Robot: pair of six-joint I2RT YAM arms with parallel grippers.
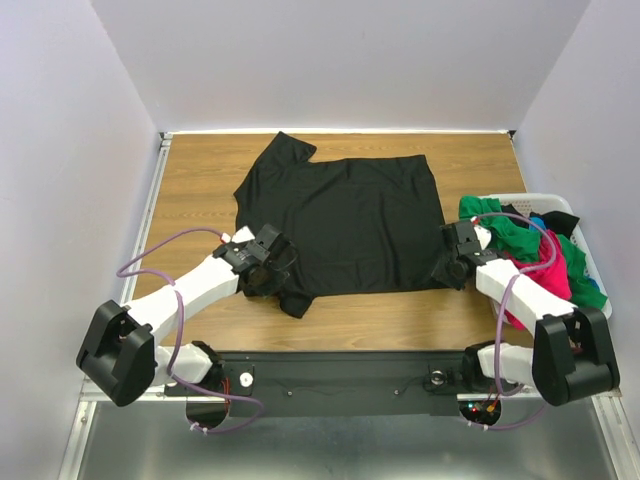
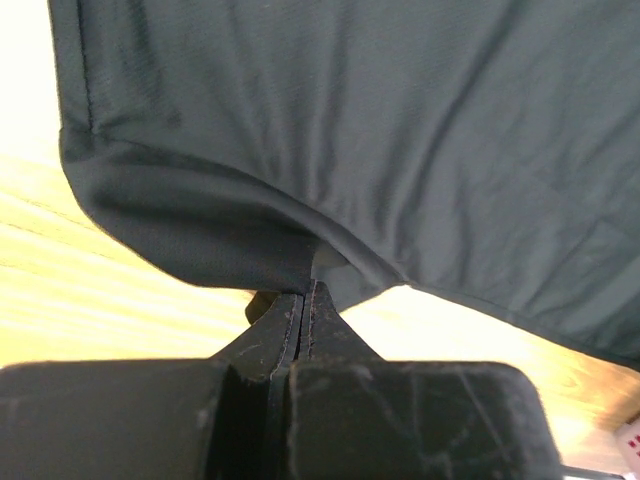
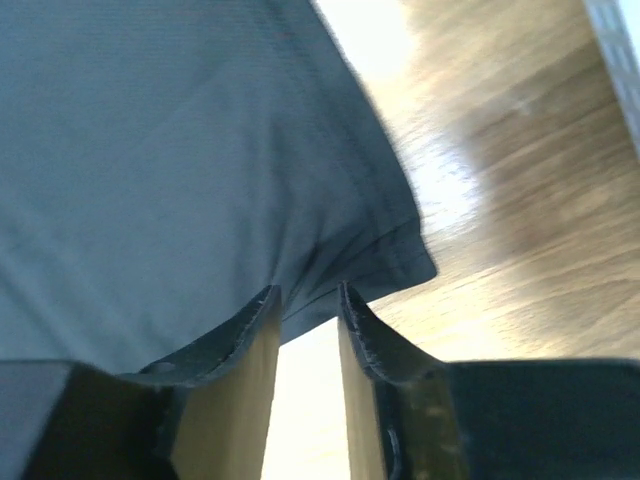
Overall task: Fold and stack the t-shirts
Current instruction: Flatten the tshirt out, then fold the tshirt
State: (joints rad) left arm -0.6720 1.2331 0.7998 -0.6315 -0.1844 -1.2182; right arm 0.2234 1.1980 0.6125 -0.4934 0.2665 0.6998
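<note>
A large black t-shirt (image 1: 340, 225) lies spread flat on the wooden table, one sleeve pointing to the far left. My left gripper (image 1: 268, 265) is at its near left corner. In the left wrist view the jaws (image 2: 308, 290) are pressed together with a fold of the black cloth (image 2: 330, 130) pinched at their tips. My right gripper (image 1: 448, 262) is at the shirt's near right corner. In the right wrist view its fingers (image 3: 308, 295) stand apart, tips at the shirt's hem (image 3: 390, 245). Green (image 1: 510, 235), pink (image 1: 550, 275) and blue (image 1: 540, 218) t-shirts are heaped at the right.
A white plastic basket (image 1: 520, 197) holding the heaped shirts stands at the table's right edge, just behind my right arm. Bare wood (image 1: 400, 320) runs along the near edge in front of the black shirt. White walls close in the far side and both sides.
</note>
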